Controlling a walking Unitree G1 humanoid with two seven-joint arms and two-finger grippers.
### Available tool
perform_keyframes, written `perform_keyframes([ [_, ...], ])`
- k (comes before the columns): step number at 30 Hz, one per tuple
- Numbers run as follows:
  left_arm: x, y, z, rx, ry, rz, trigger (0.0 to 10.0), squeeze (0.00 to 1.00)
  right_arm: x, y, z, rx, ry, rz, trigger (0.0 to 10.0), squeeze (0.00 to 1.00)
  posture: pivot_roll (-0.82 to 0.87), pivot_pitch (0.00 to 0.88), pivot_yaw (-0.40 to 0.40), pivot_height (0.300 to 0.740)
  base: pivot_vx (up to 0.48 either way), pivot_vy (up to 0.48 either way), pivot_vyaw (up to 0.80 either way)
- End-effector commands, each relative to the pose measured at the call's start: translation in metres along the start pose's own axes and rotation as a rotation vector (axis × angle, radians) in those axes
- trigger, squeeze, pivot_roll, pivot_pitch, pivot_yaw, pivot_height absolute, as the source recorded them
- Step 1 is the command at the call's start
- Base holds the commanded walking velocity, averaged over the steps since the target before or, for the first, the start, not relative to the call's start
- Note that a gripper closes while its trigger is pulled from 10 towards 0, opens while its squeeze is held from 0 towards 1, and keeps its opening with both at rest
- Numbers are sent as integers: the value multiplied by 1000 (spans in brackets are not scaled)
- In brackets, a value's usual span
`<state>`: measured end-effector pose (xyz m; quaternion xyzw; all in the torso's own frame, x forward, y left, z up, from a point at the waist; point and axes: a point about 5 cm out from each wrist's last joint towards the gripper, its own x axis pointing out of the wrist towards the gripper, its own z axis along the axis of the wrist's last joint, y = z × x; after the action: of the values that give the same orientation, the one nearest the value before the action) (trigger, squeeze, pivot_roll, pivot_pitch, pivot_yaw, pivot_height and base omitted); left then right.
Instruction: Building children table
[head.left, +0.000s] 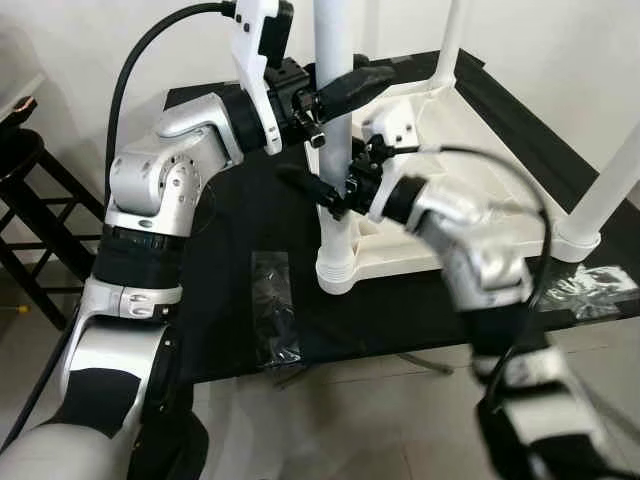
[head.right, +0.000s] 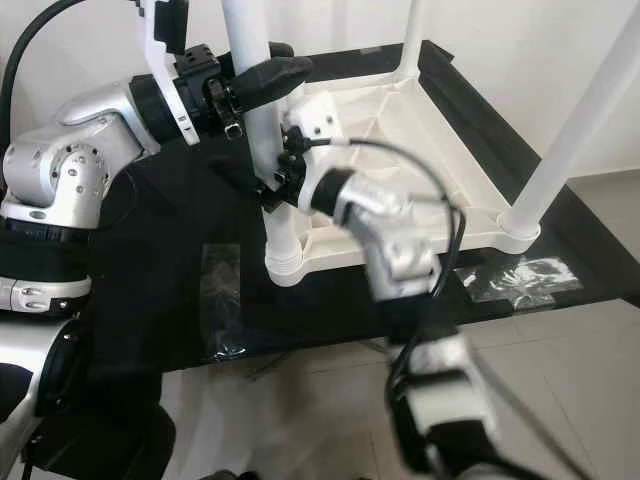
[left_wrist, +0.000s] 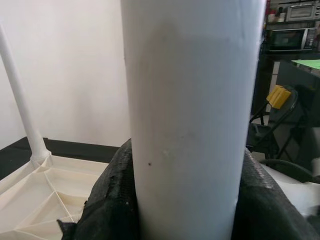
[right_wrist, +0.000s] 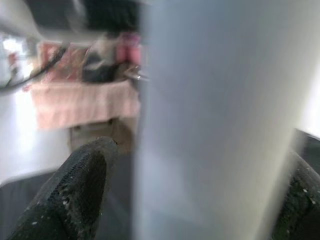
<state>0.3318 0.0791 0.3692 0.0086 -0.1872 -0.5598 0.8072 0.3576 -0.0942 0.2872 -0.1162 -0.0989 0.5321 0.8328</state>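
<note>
The white plastic children's tabletop (head.left: 470, 200) was seen lying upside down on a black-covered table (head.left: 230, 300), its ribbed underside up and white tubular plastic legs standing from the corners. The near corner leg (head.left: 333, 130) was between the fingers of both claws: the left claw (head.left: 335, 90) was closed around it higher up, the right claw (head.left: 325, 192) was open around it lower, just above the socket (head.left: 340, 268). The leg was judged light, stiff and hollow, with a smooth surface on which the black fingers (left_wrist: 112, 200) could slip if it were twisted; a hold low on the tube, near the socket, was judged steadiest. A crumpled clear plastic bag (head.left: 273, 305) lay on the table beside the socket.
</note>
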Motion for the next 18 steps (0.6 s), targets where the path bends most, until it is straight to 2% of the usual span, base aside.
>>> perform_keyframes([
  [1, 6, -13, -16, -33, 66, -93, 0, 0, 1, -2, -23, 27, 98, 49, 10000, 0, -31, 128, 79, 740, 0, 0, 0],
  [10, 8, -17, -14, -37, 67, -113, 0, 0, 2, -9, -36, 84, 133, 65, 10000, 0, -15, 132, 86, 740, 0, 0, 0],
  [11, 9, -18, -13, -37, 69, -119, 0, 0, 3, -10, -37, 97, 126, 69, 8902, 0, -7, 133, 88, 740, 0, 0, 0],
  [12, 9, -19, -13, -36, 71, -123, 0, 0, 4, -11, -38, 117, 117, 79, 0, 0, -6, 134, 89, 740, 0, 0, 0],
  [18, 10, -19, -13, -27, 74, -132, 0, 0, 0, -13, -45, 142, 103, 147, 0, 0, -8, 133, 93, 740, 0, 0, 0],
])
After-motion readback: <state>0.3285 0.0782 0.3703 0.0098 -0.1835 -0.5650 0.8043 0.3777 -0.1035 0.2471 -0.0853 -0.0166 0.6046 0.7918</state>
